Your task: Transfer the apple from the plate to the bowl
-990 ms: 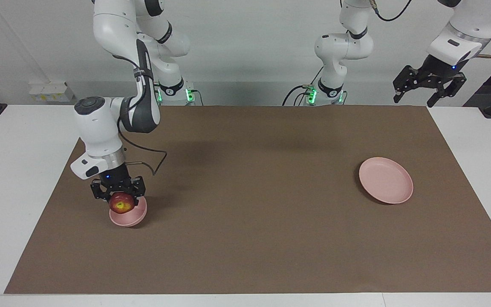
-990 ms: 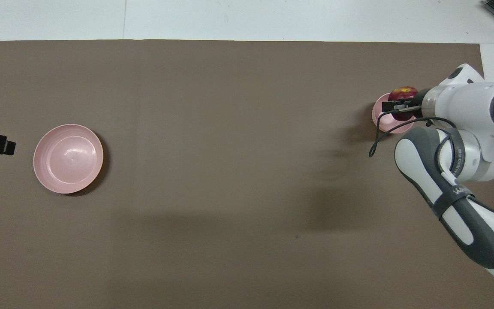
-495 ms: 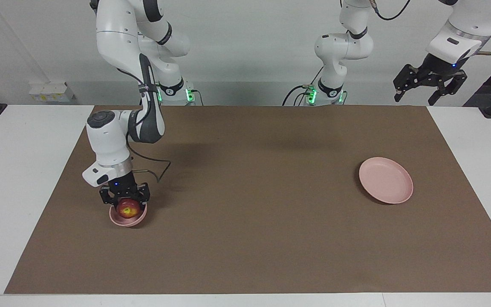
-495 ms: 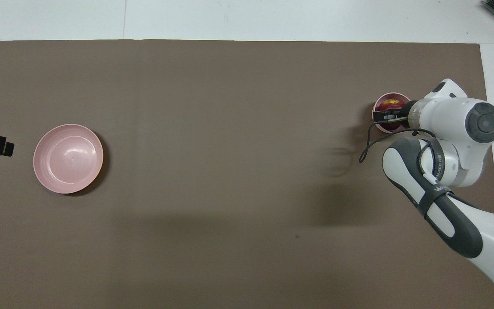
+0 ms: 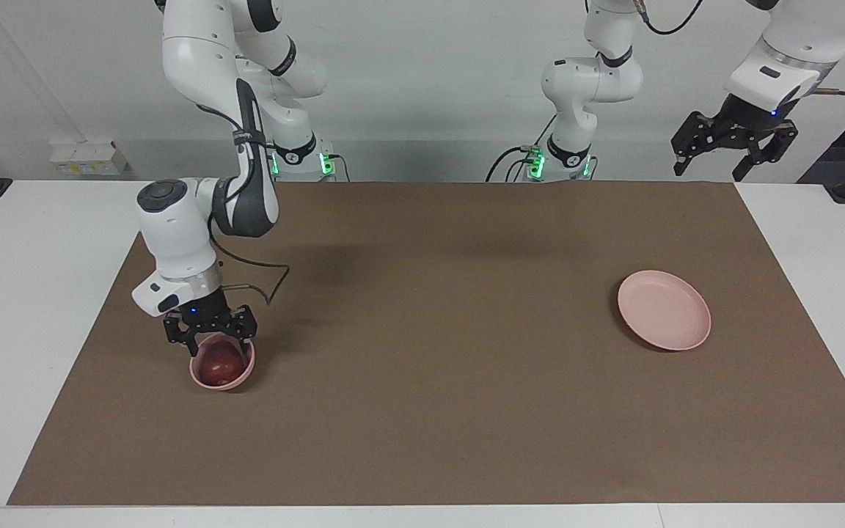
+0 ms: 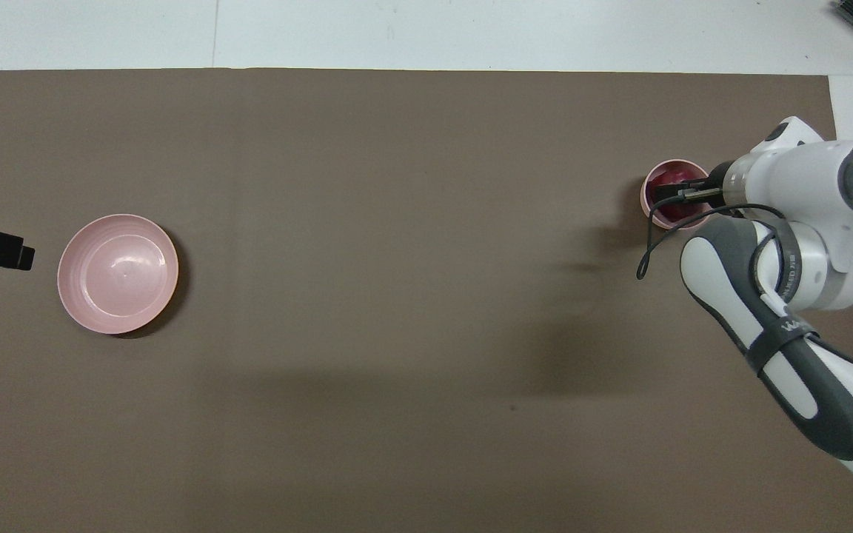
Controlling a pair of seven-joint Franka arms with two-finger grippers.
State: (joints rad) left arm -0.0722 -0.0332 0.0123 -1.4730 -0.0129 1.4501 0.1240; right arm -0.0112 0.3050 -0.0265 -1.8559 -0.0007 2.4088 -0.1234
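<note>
Apple (image 5: 220, 364) inside bowl (image 5: 243, 373), directly below right claw (image 5: 210, 339); claw spread, gripping nothing. Straight lift clears. Left claw (image 5: 732, 147) spread, waiting, well apart; plate (image 5: 663, 320) bare.

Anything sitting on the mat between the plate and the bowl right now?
Nothing: between the plate and the bowl, which holds the apple, only bare brown mat shows, clearest in the overhead view.

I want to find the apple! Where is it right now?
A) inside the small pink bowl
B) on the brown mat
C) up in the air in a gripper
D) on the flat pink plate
A: the apple sits down inside the bowl, with the right gripper open just above it, while the plate has nothing on it.
</note>
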